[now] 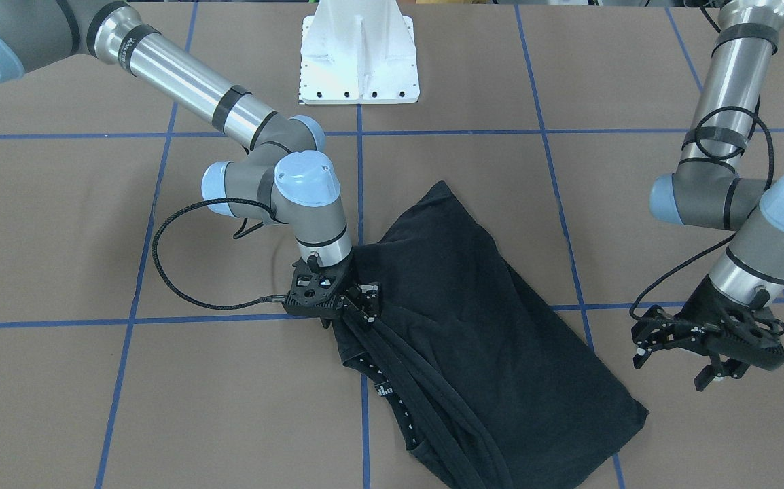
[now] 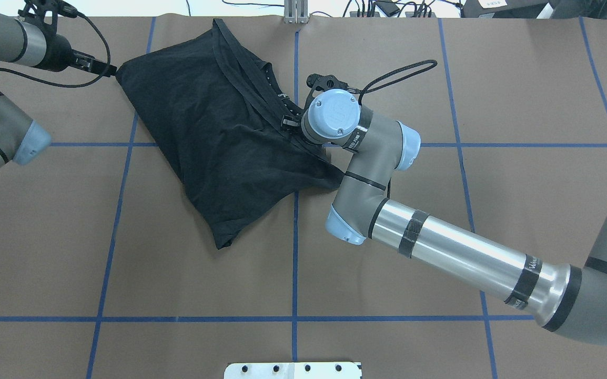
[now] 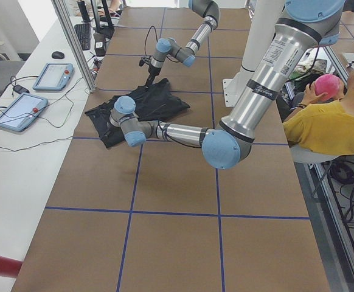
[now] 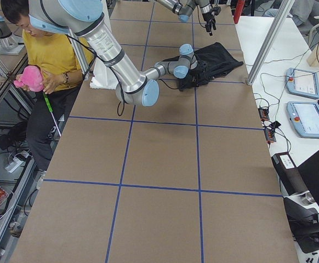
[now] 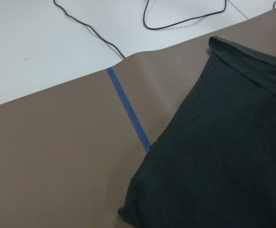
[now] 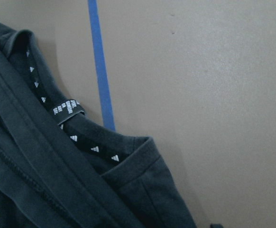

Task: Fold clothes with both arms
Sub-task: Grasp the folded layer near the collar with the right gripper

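One T-shirt (image 1: 473, 326), logo hidden; right gripper (image 1: 365, 304) closing on its bunched edge, left gripper (image 1: 674, 367) spread empty

One T-shirt (image 1: 487, 326); two arms (image 1: 188, 88) (image 1: 732, 102); two tools (image 1: 363, 302) (image 1: 672, 370); one pedestal (image 1: 358, 61).

The neck tab (image 6: 68, 108) of the T-shirt (image 6: 33, 199) bears illegible print.

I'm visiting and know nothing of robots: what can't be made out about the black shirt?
Whether the right black two-finger gripper grips the black short-sleeved T-shirt: overhead view, its wrist covers it; front view, black on black.
T-shirt's lower end: front view, cut off by bottom edge.
Collar label: lettering too small, right wrist view.
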Robot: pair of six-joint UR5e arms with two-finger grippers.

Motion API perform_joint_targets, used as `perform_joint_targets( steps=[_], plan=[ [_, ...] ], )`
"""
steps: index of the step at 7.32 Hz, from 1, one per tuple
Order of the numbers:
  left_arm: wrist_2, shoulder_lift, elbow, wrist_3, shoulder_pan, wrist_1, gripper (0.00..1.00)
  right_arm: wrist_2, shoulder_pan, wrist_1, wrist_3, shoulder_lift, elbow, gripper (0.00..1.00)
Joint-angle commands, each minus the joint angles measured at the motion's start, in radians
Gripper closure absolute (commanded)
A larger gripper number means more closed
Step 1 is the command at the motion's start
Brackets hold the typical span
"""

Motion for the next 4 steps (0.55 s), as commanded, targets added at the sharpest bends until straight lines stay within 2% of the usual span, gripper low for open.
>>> perform_joint_targets(
  steps=[1, 4],
  plan=[
    [0.000, 0.002, 0.000, 0.000, 0.001, 0.000, 0.00, 0.005, 0.001, 0.000, -0.016, 0.001, 0.009, 1.00],
    [0.002, 0.002, 0.002, 0.000, 0.001, 0.000, 0.00, 0.012, 0.007, -0.001, -0.033, 0.001, 0.026, 1.00]
  ],
)
